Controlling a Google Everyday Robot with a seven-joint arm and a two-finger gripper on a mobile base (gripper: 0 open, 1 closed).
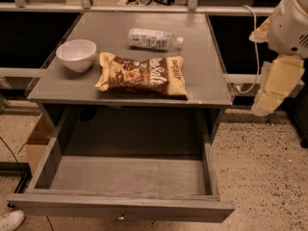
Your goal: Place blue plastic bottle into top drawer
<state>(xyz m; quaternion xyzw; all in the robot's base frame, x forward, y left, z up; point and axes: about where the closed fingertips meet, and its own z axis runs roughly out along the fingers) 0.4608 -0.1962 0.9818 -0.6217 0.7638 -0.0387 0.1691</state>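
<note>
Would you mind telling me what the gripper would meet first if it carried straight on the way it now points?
Probably the speckled floor beside the table; the gripper hangs there pointing down, though depth is unclear.
</note>
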